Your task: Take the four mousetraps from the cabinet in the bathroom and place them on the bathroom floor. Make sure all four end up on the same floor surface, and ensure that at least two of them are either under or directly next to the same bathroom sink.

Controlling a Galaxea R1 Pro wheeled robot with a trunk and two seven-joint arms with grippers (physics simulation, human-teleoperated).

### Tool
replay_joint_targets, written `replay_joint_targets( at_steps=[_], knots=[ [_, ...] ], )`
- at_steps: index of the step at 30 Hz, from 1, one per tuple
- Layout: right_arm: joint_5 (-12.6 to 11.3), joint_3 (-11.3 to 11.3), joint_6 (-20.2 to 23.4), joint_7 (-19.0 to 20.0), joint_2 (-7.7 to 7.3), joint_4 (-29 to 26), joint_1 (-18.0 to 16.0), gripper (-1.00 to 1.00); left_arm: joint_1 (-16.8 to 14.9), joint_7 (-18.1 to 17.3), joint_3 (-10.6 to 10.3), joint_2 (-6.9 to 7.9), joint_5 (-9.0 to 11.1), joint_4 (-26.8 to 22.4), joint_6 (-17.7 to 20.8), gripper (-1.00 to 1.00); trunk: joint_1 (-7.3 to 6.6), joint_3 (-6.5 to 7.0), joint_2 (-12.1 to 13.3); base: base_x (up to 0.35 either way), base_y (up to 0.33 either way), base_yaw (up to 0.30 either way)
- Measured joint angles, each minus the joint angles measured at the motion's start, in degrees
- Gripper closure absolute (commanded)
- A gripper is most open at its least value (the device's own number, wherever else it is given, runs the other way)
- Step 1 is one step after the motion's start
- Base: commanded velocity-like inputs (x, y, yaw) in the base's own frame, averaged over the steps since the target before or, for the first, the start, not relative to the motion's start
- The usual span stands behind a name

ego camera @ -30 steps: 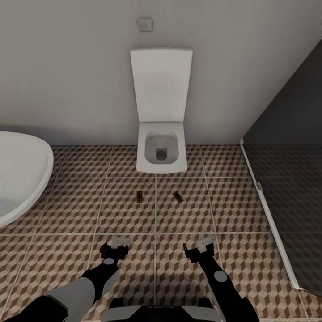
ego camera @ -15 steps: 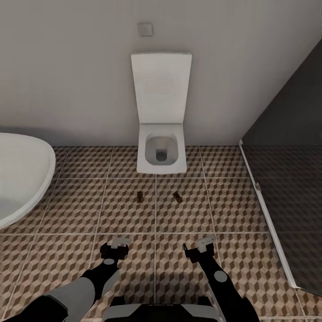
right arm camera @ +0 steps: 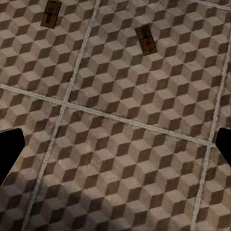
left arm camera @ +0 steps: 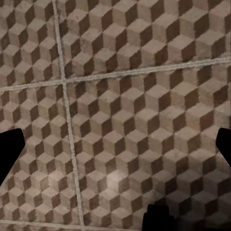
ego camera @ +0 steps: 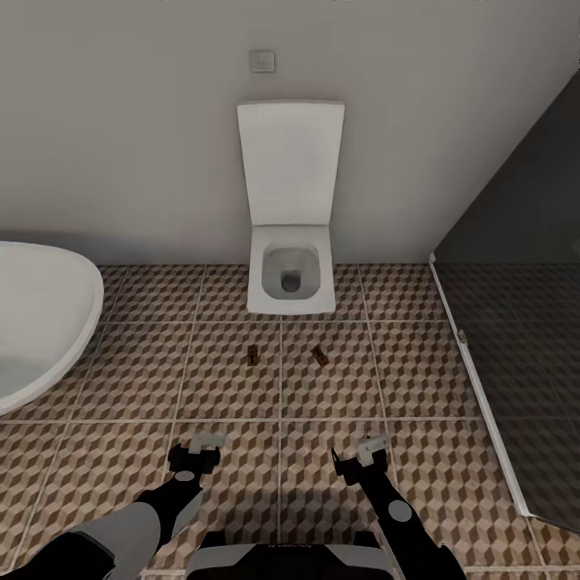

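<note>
left gripper jaws wide, empty; right gripper same

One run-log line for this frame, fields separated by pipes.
mousetraps: two on bathroom floor before toilet | left tool: open, empty | right tool: open, empty

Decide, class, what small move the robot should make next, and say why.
Probably turn the base away from the toilet to go back to the cabinet. Two mousetraps, one and another, already lie on the tiled floor; both the left gripper and the right gripper look open and empty, so two traps remain to fetch.
</note>
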Motion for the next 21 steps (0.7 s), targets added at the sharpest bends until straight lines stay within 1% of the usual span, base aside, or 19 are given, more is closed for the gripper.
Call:
replay_joint_targets(
  at_steps=[1, 6, 7, 12, 14, 15, 16, 19, 20, 21],
  knots=[
    [0.0, 0.0, -0.9, -0.1, 0.01, 1.3, 0.0, -1.00, 0.0, -0.6, 0.0, 0.33, 0.1, 0.9, -0.1, -1.00, -0.22, 0.18, 0.4, 0.000, 0.000, 0.000],
    [0.0, -0.1, -3.2, -0.3, -0.02, 4.6, 0.0, -1.00, 0.2, -3.2, 0.0, 1.43, 0.2, 3.1, -0.3, -1.00, -1.32, 1.08, 2.4, 0.000, 0.000, 0.000],
    [0.0, -0.1, -4.2, -0.3, -0.04, 5.9, 0.0, -1.00, 0.2, -4.3, 0.1, 1.82, 0.2, 4.0, -0.4, -1.00, -1.54, 1.26, 2.8, 0.000, 0.000, 0.000],
    [0.1, -0.5, -7.0, -0.5, -0.34, 9.3, 0.0, -1.00, 0.5, -6.1, 0.1, 2.58, 0.4, 5.8, -1.8, -1.00, -2.64, 2.16, 4.8, 0.000, 0.000, 0.000],
    [0.1, -0.8, -8.6, -0.6, -1.07, 11.1, 0.0, -1.00, 1.0, -6.5, 0.1, 2.84, 0.5, 6.8, -3.7, -1.00, -3.08, 2.52, 5.6, 0.000, 0.000, 0.000],
    [0.0, -1.0, -9.7, -0.6, -1.85, 12.8, 0.0, -1.00, 1.6, -6.7, 0.1, 2.97, 0.6, 7.7, -6.2, -1.00, -3.30, 2.69, 6.0, 0.000, 0.000, 0.000],
    [0.0, -1.1, -10.2, -0.7, -2.27, 14.0, 0.0, -1.00, 2.2, -6.8, 0.1, 3.02, 0.6, 8.1, -8.4, -1.00, -3.52, 2.87, 6.4, 0.000, 0.000, 0.000],
    [-0.1, -1.2, -10.9, -0.7, -2.69, 15.9, 0.0, -1.00, 3.1, -6.8, 0.1, 3.06, 0.7, 8.5, -11.8, -1.00, -4.18, 3.41, 7.6, 0.000, 0.000, 0.000],
    [-0.1, -1.2, -11.6, -0.7, -2.90, 17.3, 0.0, -1.00, 3.8, -6.7, 0.1, 3.07, 0.7, 8.6, -13.6, -1.00, -4.40, 3.59, 8.0, 0.000, 0.000, 0.000],
    [0.0, -1.2, -12.1, -0.7, -3.01, 18.1, 0.0, -1.00, 4.1, -6.7, 0.1, 3.08, 0.7, 8.7, -14.3, -1.00, -4.62, 3.77, 8.4, 0.000, 0.000, 0.000]
  ],
)
